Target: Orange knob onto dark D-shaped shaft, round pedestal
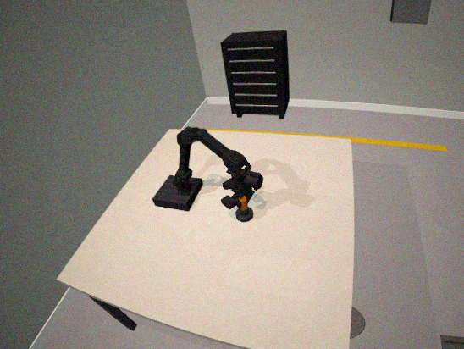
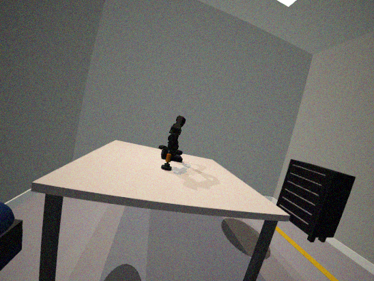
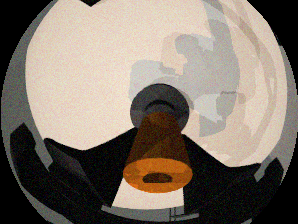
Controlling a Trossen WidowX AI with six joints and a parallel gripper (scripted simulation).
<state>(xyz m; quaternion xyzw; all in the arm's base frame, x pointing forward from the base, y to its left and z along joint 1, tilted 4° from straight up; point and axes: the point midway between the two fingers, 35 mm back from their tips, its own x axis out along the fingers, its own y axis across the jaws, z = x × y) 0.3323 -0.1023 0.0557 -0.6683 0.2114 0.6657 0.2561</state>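
The orange knob (image 1: 243, 204) (image 2: 168, 157) (image 3: 159, 142) is upright in my gripper (image 1: 243, 201) (image 2: 168, 157) (image 3: 158, 135), which is shut on it. The knob is over the round dark pedestal (image 1: 245, 216) (image 2: 166, 167) (image 3: 142, 103). In the exterior view a short dark piece shows between the knob's lower end and the pedestal's wide base, so the knob is not down on that base. In the wrist view the knob's top face shows a dark D-shaped hole, and its lower end overlaps the pedestal's centre. The shaft's flat side is hidden.
The arm's dark base block (image 1: 175, 196) stands on the pale table (image 1: 212, 263) (image 2: 112, 174) behind the pedestal, to its left in the top view. Arm shadows fall across the table. A black drawer cabinet (image 1: 256, 76) (image 2: 307, 198) stands away from the table.
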